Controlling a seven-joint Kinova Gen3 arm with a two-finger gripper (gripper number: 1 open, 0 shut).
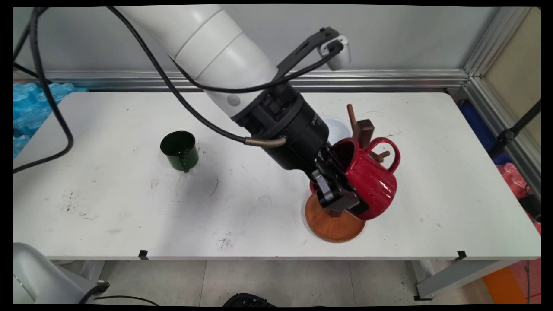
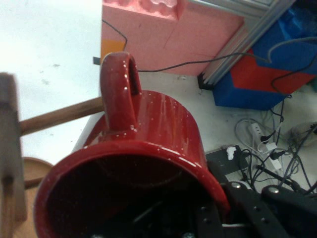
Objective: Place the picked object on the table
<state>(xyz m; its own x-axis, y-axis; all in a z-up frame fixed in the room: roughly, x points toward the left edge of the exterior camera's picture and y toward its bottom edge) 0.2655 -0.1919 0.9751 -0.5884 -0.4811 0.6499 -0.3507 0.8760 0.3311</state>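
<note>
I have the gripper (image 1: 341, 190) pinching the red mug (image 1: 371, 181) by its rim, one finger inside the mouth and the other outside against the wall. The mug is off the table, tipped on its side with its mouth turned toward the arm and its handle (image 1: 386, 151) uppermost. It hangs right beside the wooden mug stand (image 1: 335, 222), above the stand's round base and against the upright post (image 1: 365, 129). In the hand view the mug (image 2: 148, 163) fills the lower half, and a wooden peg (image 2: 59, 116) of the stand runs up to the base of the handle (image 2: 119, 84); I cannot tell whether the peg passes through the loop. A dark green mug (image 1: 179, 150) stands upright on the white table (image 1: 129, 216), well apart to the left. Something white and rounded (image 1: 337, 127) shows behind the gripper, mostly hidden.
</note>
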